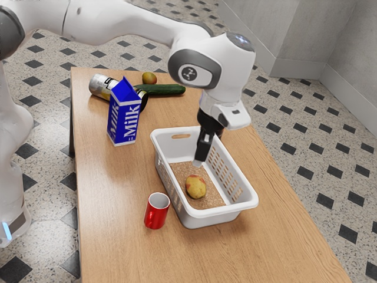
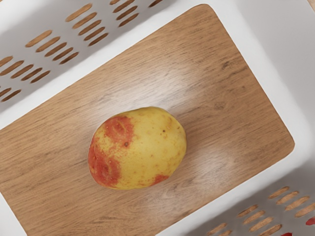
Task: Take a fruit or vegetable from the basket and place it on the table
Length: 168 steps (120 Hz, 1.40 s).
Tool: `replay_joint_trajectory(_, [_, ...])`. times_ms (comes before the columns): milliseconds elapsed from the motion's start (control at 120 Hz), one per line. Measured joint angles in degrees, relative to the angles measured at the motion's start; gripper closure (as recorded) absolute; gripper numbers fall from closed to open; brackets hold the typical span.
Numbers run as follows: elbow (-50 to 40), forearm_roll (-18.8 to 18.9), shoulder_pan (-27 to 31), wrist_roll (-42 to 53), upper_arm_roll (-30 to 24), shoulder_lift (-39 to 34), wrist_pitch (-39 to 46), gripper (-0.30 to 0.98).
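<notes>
Yellow-red oval fruit (image 1: 196, 187) is lying below your black gripper (image 1: 199, 163) (spread or closed: you cannot tell), toward the white plastic basket (image 1: 232, 209) edge nearest the exterior camera.

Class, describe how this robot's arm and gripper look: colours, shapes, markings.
The arm is glossy white with smooth, rounded segments and dark grey joint rings; a small dark emblem sits in one ring. The gripper is black and slim, with pale tips.

Fruit (image 1: 195, 187) in basket (image 1: 206, 220), mug (image 1: 155, 216) beside basket, carton (image 1: 124, 121) near cucumber (image 1: 165, 89)
</notes>
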Motion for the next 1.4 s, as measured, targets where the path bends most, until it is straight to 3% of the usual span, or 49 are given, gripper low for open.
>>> replay_joint_trajectory(692, [-3.6, -0.5, 0.4, 5.1, 0.3, 7.1, 7.6, 0.0])
replay_joint_trajectory(1400, [-7.2, -0.9, 1.1, 7.2, 2.9, 9.2, 12.5, 0.0])
